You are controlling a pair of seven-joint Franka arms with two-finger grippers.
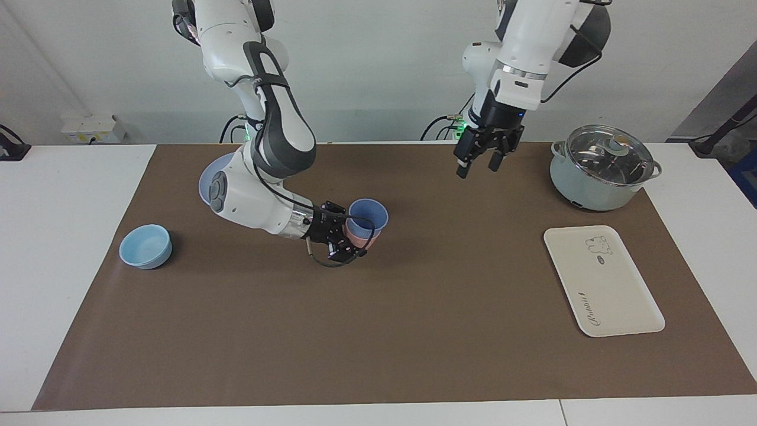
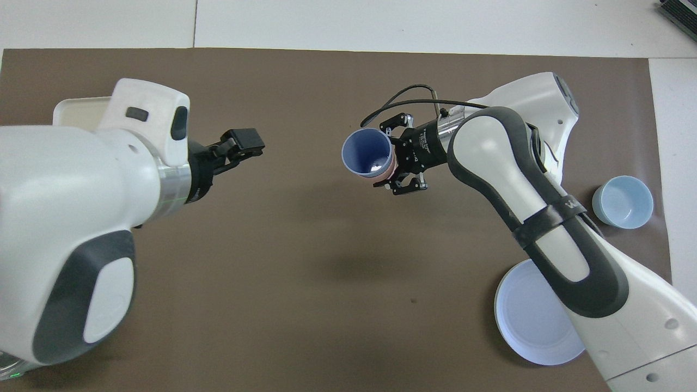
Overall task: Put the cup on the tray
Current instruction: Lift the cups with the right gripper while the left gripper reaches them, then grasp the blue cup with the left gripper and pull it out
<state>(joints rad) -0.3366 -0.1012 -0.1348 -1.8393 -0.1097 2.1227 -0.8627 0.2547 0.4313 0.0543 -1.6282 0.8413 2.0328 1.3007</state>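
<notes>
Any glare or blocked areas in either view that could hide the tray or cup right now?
Overhead view: the left arm covers most of the tray, and a bright spot sits inside the cup. Facing view: tray fully clear; glare only on the pot lid.

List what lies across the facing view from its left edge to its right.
Bowl → plate → right hand holding the stacked cups → left hand → tray. Pot left out: it sits behind the tray.

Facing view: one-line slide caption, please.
Right tool carries stacked periwinkle-blue and pink plastic tumblers over the brown mat; left tool hovers open.
</notes>
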